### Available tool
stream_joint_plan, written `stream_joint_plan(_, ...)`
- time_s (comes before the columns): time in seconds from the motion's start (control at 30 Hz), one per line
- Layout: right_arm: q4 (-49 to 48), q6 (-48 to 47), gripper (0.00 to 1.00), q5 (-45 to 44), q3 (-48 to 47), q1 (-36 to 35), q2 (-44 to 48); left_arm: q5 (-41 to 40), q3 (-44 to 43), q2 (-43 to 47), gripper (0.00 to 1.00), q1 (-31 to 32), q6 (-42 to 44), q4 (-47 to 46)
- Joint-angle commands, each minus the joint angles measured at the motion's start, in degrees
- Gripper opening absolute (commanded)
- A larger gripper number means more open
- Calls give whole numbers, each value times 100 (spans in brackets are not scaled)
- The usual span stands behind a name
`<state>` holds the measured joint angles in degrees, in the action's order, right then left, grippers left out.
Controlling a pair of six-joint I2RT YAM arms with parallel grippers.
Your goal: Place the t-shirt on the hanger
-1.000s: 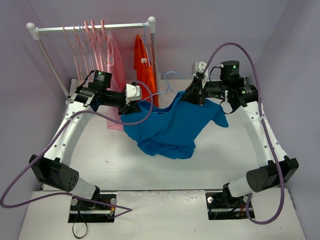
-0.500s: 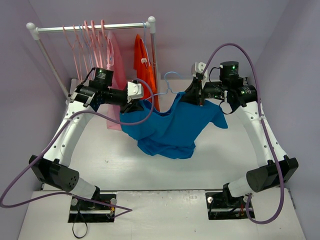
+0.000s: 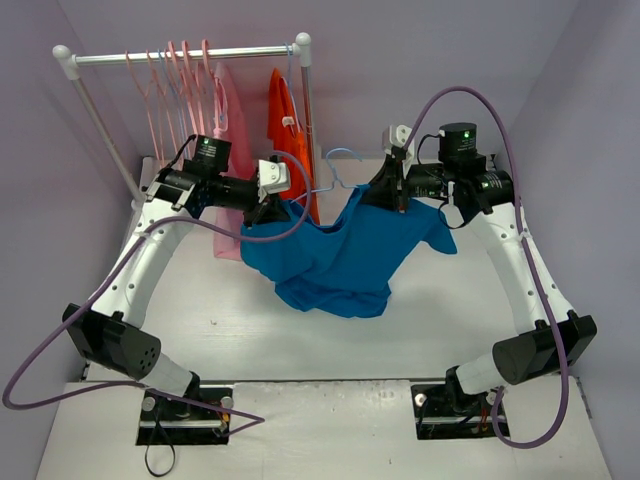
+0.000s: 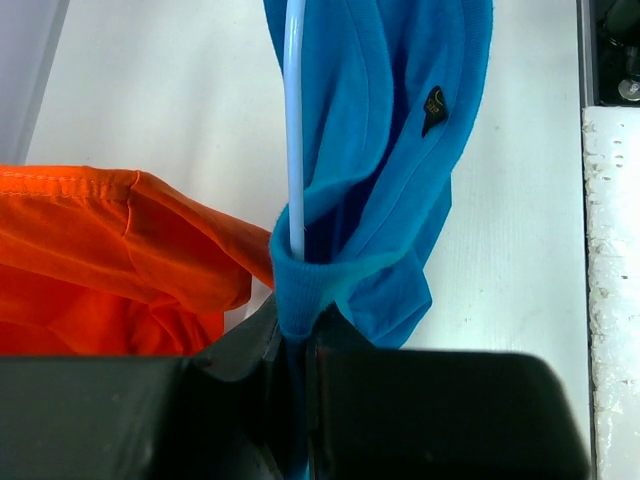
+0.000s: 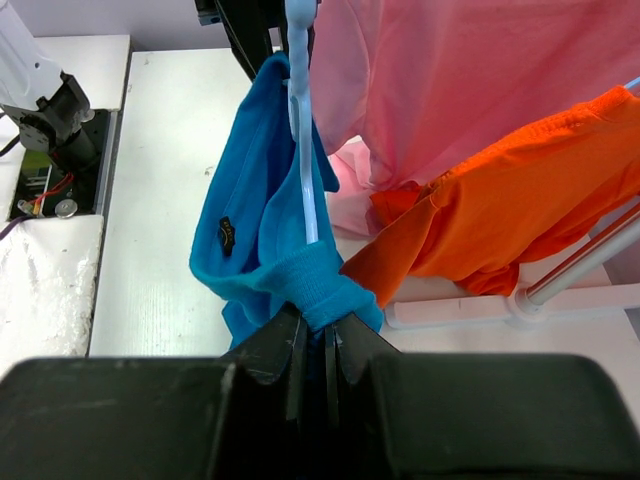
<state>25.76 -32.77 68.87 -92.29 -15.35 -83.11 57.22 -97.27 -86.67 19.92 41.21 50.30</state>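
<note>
T-shirt [image 3: 340, 255] hanging above bench [image 3: 200, 320] betw. arms, L jaws & R jaws each pinching its cloth against a hanger [image 4: 293, 120] end, prob. to hold it spread over the frame.

**Free room and obstructions.** The near half of the tabletop [image 3: 330, 345], between the two arm bases, lies bare and open to passage. Across the middle, the t-shirt [image 3: 340, 255] sags between the left gripper [image 3: 266, 213] and the right gripper [image 3: 386, 197], barring the way to the far edge. The far left corner is filled by the rack [image 3: 180, 57], its pink hangers [image 3: 190, 75], a pink garment [image 3: 230, 115] and an orange garment [image 3: 285, 130] just beside the left gripper. The far right corner appears open, though the right arm [image 3: 512, 262] partly hides it.
</note>
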Motion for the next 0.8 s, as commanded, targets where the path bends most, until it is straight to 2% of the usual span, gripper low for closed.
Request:
stream_joint_plan(0.0,-396,107,0,76,-37,-3,232,250,-253,240,0,75,-8,-207)
stream_joint_plan(0.03,-396,113,1,15,-4,-3,264,272,-229,300,0,82,-7,-210)
stream_joint_plan(0.1,-396,134,12,-189,80,6,337,336,-166,464,0,82,10,-196)
stream_joint_plan(0.23,-401,214,24,-566,344,6,522,405,-89,757,0,66,-64,-196)
stream_joint_plan(0.43,-396,272,35,-1017,655,15,770,597,134,1008,0,47,-249,-280)
stream_joint_plan(0.53,-396,289,39,-1192,756,15,849,615,377,1118,0,29,-528,-586)
stream_joint_plan(0.73,-396,385,52,-1724,853,15,1144,478,1039,1483,0,-76,-1680,-2009)
stream_joint_plan(0.77,-388,428,58,-1787,828,15,1232,424,1145,1529,0,-101,-1963,-2352)
